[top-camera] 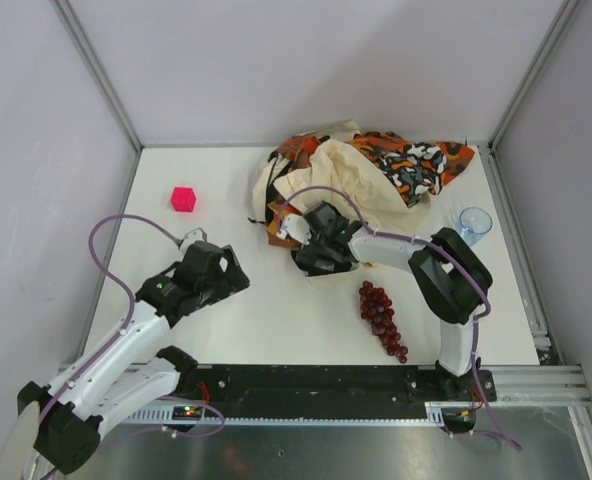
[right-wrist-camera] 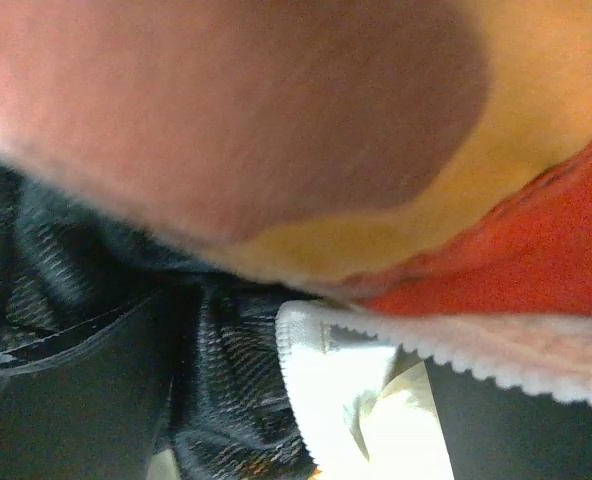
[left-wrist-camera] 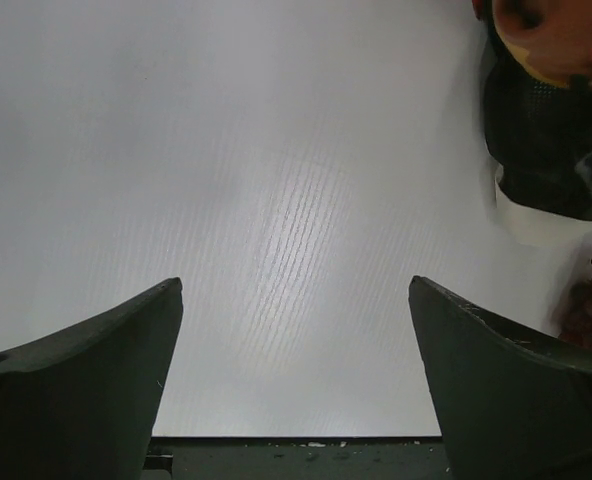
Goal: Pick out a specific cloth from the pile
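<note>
The pile [top-camera: 361, 185] lies at the back of the table: a cream-beige cloth [top-camera: 351, 175], an orange-black-white patterned cloth [top-camera: 416, 162] and a black cloth [top-camera: 321, 262] at its near edge. No plain mustard-yellow cloth shows; it is hidden. My right gripper [top-camera: 311, 245] is pushed into the pile's near-left edge. In the right wrist view its gripper [right-wrist-camera: 296, 400] has the jaws apart, with black mesh cloth [right-wrist-camera: 226, 380] and pale cloth [right-wrist-camera: 376, 400] between them and patterned fleece [right-wrist-camera: 276, 110] above. My left gripper [top-camera: 231, 272] is open and empty over bare table [left-wrist-camera: 296, 200].
A pink cube [top-camera: 183, 198] sits at the back left. A bunch of dark red grapes [top-camera: 381, 315] lies near the right arm and shows at the edge of the left wrist view [left-wrist-camera: 591, 305]. A clear blue cup [top-camera: 473, 222] stands at the right. Walls enclose the table.
</note>
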### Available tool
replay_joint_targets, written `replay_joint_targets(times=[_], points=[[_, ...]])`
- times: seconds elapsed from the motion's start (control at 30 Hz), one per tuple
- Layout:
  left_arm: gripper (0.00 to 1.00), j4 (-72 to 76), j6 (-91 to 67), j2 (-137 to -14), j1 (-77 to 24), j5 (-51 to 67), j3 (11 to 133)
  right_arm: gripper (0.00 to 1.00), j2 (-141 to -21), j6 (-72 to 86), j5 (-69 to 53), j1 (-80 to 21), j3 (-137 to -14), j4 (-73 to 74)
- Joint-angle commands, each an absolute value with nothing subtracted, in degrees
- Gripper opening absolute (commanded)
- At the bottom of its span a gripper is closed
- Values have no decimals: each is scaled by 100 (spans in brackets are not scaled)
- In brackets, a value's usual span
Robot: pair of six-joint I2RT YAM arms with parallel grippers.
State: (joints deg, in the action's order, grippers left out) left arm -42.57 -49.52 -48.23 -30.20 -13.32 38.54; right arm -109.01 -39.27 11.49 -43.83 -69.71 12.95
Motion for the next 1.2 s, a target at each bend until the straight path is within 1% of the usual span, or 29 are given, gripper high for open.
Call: replay_joint_targets(times=[0.0, 0.03, 0.07, 0.13, 0.17, 0.2, 0.27, 0.33, 0.5, 0.67, 0.77, 0.87, 1.0, 1.13, 1.17], points=[[100, -4181, -5005, -4757, -2988, -1363, 3834, 94, -11441, -3974, 1676, -3929, -7640, 1181], [100, -4178, -5016, -4769, -2988, -1363, 3838, 87, -11543, -3890, 1792, -3841, -7788, 1136], [100, -4181, -5026, -4780, -2988, -1349, 3839, 71, -11665, -3777, 1915, -3775, -7977, 1069], [100, -4181, -5045, -4794, -2988, -1330, 3858, 43, -11863, -3579, 2158, -3646, -8417, 1038], [100, -4182, -5054, -4796, -2988, -1324, 3867, 32, -11939, -3499, 2239, -3599, -8638, 1130], [100, -4183, -5058, -4798, -2988, -1313, 3871, 23, -11986, -3397, 2306, -3575, -8938, 1189], [100, -4177, -5057, -4796, -2986, -1297, 3888, 7, -12012, -3297, 2493, -3566, -9393, 1163], [100, -4171, -5044, -4807, -2988, -1280, 3925, 2, -11968, -3211, 2627, -3572, -9799, 1077], [100, -3912, -4889, -4937, -3045, -1116, 3995, 0, -11843, -2710, 2453, -3613, -10882, 1312], [100, -2951, -4506, -5415, -3373, -808, 4090, 0, -12138, -1944, 2214, -3465, -12073, 1940], [100, -2165, -4217, -6070, -3616, -732, 4327, 0, -12451, -1768, 2203, -3326, -12541, 2005], [100, -1725, -4007, -7091, -3739, -721, 4888, 2, -12874, -1497, 2165, -3117, -12993, 2244], [100, -1529, -3646, -8460, -3805, -845, 5979, 16, -13265, -618, 1901, -2654, -13320, 2584], [100, -1508, -3287, -9657, -3807, -760, 7084, 34, -13572, 751, 1044, -1979, -13545, 3138], [100, -1506, -3217, -9913, -3811, -749, 7330, 40, -13628, 1013, 878, -1807, -13562, 3230]])
